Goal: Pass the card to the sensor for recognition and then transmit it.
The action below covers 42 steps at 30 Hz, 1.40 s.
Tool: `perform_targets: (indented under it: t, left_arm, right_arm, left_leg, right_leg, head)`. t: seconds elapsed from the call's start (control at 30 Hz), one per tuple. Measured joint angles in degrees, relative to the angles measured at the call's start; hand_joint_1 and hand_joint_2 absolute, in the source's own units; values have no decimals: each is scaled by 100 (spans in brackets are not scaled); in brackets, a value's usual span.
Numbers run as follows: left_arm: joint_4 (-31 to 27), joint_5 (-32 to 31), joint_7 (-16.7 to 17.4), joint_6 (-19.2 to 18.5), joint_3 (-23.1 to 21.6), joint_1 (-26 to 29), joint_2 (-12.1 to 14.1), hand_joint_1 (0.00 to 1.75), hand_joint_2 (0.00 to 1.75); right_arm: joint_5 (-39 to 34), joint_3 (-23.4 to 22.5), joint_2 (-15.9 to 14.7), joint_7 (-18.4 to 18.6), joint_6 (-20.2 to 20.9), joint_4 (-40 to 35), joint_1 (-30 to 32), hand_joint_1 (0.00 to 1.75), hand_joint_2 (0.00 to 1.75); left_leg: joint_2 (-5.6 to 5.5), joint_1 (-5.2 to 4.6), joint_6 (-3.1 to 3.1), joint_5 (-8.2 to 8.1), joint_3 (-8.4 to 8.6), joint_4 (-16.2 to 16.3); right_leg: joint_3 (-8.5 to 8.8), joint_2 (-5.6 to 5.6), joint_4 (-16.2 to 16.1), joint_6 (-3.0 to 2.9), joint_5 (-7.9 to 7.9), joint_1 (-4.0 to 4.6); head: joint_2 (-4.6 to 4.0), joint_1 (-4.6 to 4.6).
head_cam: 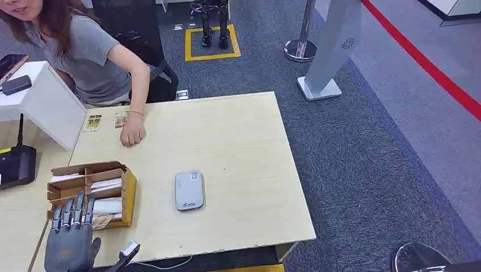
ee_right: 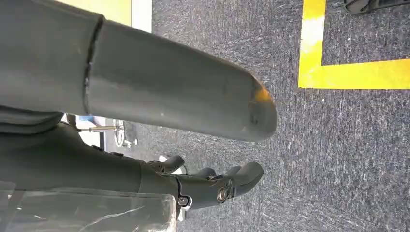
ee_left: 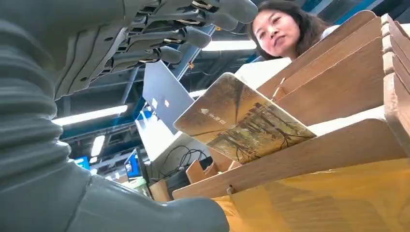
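A card (ee_left: 241, 123) printed with a brown forest scene stands tilted in a slot of the cardboard card box (head_cam: 93, 190) at the table's left. My left hand (head_cam: 71, 241) lies just in front of the box, its fingers (ee_left: 179, 31) spread above the card and the thumb (ee_left: 145, 215) below it, not touching it. The grey sensor (head_cam: 189, 190) lies flat in the middle of the table, to the right of the box. My right hand (ee_right: 121, 174) hangs over the carpet with its fingers (ee_right: 217, 186) loosely extended and holding nothing.
A person sits at the far left corner with one hand (head_cam: 132, 135) resting on the wooden table (head_cam: 238, 141). Two cards (head_cam: 92, 122) lie beside that hand. A white box (head_cam: 45, 102) and a black device (head_cam: 14, 164) stand at the left. Grey carpet (head_cam: 368, 170) lies to the right.
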Motion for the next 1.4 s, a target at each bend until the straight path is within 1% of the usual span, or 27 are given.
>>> perform_targets:
  t: [0.13, 0.33, 0.37, 0.4, 0.43, 0.47, 0.73, 0.8, 0.9, 1.13, 1.4]
  left_arm:
    - [2, 0, -11, 37, 0, -6, 2, 0, 175]
    - [2, 0, -76, 232, -9, -80, 35, 0, 175]
    - [2, 0, -79, 243, -11, -90, 35, 12, 175]
    - [2, 0, -87, 256, -15, -97, 35, 51, 175]
    - [2, 0, -109, 260, -17, -102, 35, 108, 175]
    - [4, 0, -125, 267, -20, -106, 33, 175, 175]
    - [17, 0, -251, 267, -22, -128, 20, 175, 175]
    - [24, 0, -306, 271, -22, -126, 15, 175, 175]
    - [33, 0, -481, 273, -13, -116, -26, 175, 175]
    - [48, 0, -642, 278, 31, -101, -120, 175, 175]
    - [48, 0, -658, 286, 46, -99, -133, 175, 175]
  right_arm:
    - [0, 0, 0, 0, 0, 0, 0, 0, 175]
    - [11, 2, 0, -4, 11, 0, -1, 0, 175]
    - [11, 2, 0, -4, 13, 0, -1, 0, 175]
    - [11, 2, 0, -4, 20, 0, -1, 0, 175]
    - [11, 2, 0, -4, 20, 0, 0, 0, 175]
    - [11, 2, 0, -4, 22, 0, 0, 0, 175]
    - [2, 2, 0, -4, 28, 0, -1, 0, 175]
    - [0, 2, 2, -4, 28, 0, 0, 0, 175]
    - [-9, 2, 2, -13, 26, 0, 0, 0, 175]
    - [-9, 2, 0, -15, 22, 0, 0, 0, 175]
    - [-9, 2, 0, -20, 17, 0, 1, 0, 175]
  left_leg:
    - [0, 0, 0, 0, 0, 0]
    - [0, 0, 0, 0, 0, 0]
    - [0, 0, 0, 0, 0, 0]
    - [0, 0, 0, 0, 0, 0]
    - [0, 0, 0, 0, 0, 0]
    - [0, 0, 0, 0, 0, 0]
    - [0, 0, 0, 0, 0, 0]
    - [0, 0, 0, 0, 0, 0]
    - [0, 0, 0, 0, 0, 0]
    - [0, 0, 0, 0, 0, 0]
    - [0, 0, 0, 0, 0, 0]
  right_leg:
    - [0, 0, 0, 0, 0, 0]
    - [0, 0, 0, 0, 0, 0]
    - [0, 0, 0, 0, 0, 0]
    - [0, 0, 0, 0, 0, 0]
    - [0, 0, 0, 0, 0, 0]
    - [0, 0, 0, 0, 0, 0]
    - [0, 0, 0, 0, 0, 0]
    - [0, 0, 0, 0, 0, 0]
    - [0, 0, 0, 0, 0, 0]
    - [1, 0, 0, 0, 0, 0]
    - [1, 0, 0, 0, 0, 0]
  head:
    - [0, 2]
    - [0, 0]
    - [0, 0]
    - [0, 0]
    - [0, 0]
    - [0, 0]
    - [0, 2]
    - [-2, 0]
    - [-2, 0]
    - [0, 0]
    - [0, 2]
